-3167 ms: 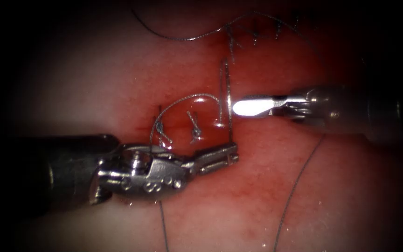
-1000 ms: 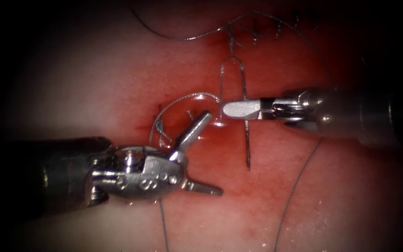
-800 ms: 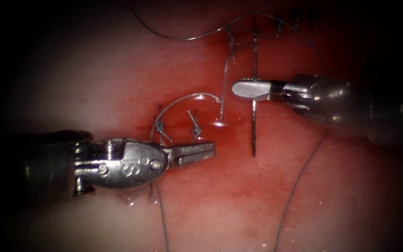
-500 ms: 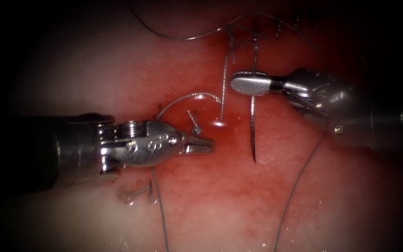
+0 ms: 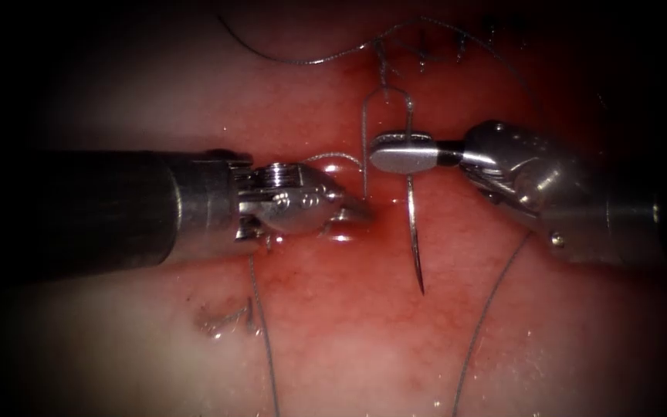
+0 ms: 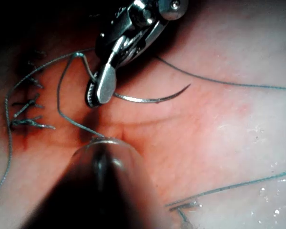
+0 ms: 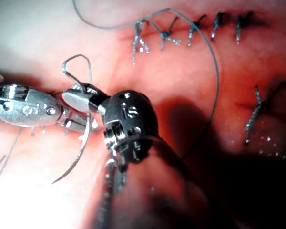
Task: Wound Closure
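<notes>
Needle [image 5: 414, 232] hangs clamped in right pincer [image 5: 399, 153].

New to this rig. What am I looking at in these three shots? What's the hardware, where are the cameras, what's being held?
It is a bench surgical robot practising stitches on pork belly, the tissue. Two thin arms each end in a small two-jawed claw.

The endoscope view looks down on the wound from above and in front. The other two views come from cameras near each arm's wrist, looking along its shaft.

The right claw, entering from the right, is shut on the curved needle, gripping it near the thread end. The needle hangs free of the tissue, its sharp tip pointing down, just right of the cut. The thread loops from the needle's tail into the tissue at the cut.

The left claw is slightly open, its tip at the wet red fluid by the cut; I can't tell whether it grips anything.

Finished stitches and cut thread ends lie nearby.
</notes>
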Available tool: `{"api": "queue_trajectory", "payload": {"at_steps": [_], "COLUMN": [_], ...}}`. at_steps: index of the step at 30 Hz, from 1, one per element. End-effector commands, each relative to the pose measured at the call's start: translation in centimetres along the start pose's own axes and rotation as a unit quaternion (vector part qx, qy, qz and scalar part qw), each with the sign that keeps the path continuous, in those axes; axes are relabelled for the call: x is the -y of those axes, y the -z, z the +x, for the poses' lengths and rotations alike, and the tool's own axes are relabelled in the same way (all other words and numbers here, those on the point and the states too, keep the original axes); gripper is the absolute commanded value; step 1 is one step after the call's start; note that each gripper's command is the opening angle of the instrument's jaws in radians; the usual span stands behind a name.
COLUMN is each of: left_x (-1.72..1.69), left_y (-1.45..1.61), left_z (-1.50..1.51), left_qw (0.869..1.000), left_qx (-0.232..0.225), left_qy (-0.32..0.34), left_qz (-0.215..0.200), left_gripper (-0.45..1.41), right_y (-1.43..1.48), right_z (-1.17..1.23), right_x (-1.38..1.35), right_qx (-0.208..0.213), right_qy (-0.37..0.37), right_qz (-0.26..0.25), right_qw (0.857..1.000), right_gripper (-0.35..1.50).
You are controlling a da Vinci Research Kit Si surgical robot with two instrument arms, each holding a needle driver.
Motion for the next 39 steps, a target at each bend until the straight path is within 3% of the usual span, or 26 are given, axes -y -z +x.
{"api": "queue_trajectory", "payload": {"at_steps": [1, 10, 17, 21, 22, 25, 27, 39], "left_x": [0.04, 0.22, 0.17, 0.07, 0.04, -0.04, -0.08, -0.12], "left_y": [-0.09, -0.19, -0.25, -0.27, -0.27, -0.28, -0.29, -0.31], "left_z": [-0.01, -0.22, -0.27, -0.24, -0.23, -0.2, -0.18, -0.21], "left_qw": [1.0, 0.999, 0.995, 0.994, 0.993, 0.992, 0.99, 0.988], "left_qx": [0.005, 0.038, 0.08, 0.075, 0.075, 0.08, 0.087, 0.092], "left_qy": [0.002, 0.021, 0.038, 0.044, 0.044, 0.051, 0.051, 0.054], "left_qz": [-0.001, -0.012, -0.046, -0.07, -0.074, -0.088, -0.094, -0.109], "left_gripper": [-0.45, -0.45, -0.45, -0.45, -0.4, 0.09, 0.19, 0.42], "right_y": [-0.07, -0.1, -0.27, -0.44, -0.48, -0.53, -0.52, -0.48], "right_z": [-0.06, -0.05, 0.02, 0.07, 0.08, 0.1, 0.1, 0.05], "right_x": [0.01, 0.02, 0.01, -0.04, -0.06, -0.12, -0.15, -0.14], "right_qx": [0.0, -0.006, -0.047, -0.057, -0.06, -0.066, -0.069, -0.091], "right_qy": [0.003, 0.061, 0.178, 0.217, 0.229, 0.259, 0.276, 0.341], "right_qz": [0.0, 0.0, 0.019, 0.019, 0.019, 0.017, 0.013, -0.022], "right_qw": [1.0, 0.998, 0.983, 0.974, 0.972, 0.964, 0.959, 0.935], "right_gripper": [-0.35, -0.35, -0.35, -0.35, -0.35, -0.35, -0.35, -0.35]}}
